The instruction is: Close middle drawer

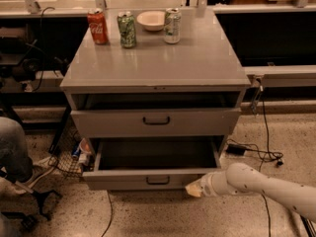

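The middle drawer is a grey metal drawer with a small black centre handle. It is pulled out of the cabinet, and its plain grey inside is empty. My gripper is at the end of the white arm coming in from the lower right. It is against the right end of the drawer's front, low near the floor. The top drawer above stands slightly open.
On the cabinet top stand a red can, a green can, a white bowl and a silver-green can. A person's leg and a wire basket are at the left. Cables lie on the floor at the right.
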`<state>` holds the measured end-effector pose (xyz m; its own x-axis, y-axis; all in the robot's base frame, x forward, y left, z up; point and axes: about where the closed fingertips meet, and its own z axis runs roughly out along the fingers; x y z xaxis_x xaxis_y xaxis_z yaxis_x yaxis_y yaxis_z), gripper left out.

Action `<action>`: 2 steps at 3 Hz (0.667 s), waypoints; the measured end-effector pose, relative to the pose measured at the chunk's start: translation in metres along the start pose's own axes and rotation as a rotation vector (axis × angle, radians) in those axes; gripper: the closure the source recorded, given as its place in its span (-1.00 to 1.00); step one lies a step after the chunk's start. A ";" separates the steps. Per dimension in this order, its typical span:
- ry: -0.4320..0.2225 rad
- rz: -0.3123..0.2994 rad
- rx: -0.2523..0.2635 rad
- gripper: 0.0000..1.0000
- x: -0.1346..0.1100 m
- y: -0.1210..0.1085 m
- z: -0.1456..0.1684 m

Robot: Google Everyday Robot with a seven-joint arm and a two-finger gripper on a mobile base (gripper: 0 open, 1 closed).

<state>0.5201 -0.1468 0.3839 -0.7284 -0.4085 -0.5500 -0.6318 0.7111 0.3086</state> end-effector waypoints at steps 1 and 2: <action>0.000 0.000 0.000 1.00 0.000 0.000 0.000; -0.108 -0.041 0.027 1.00 -0.032 -0.012 -0.003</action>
<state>0.5503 -0.1441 0.3995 -0.6684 -0.3750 -0.6423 -0.6521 0.7109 0.2635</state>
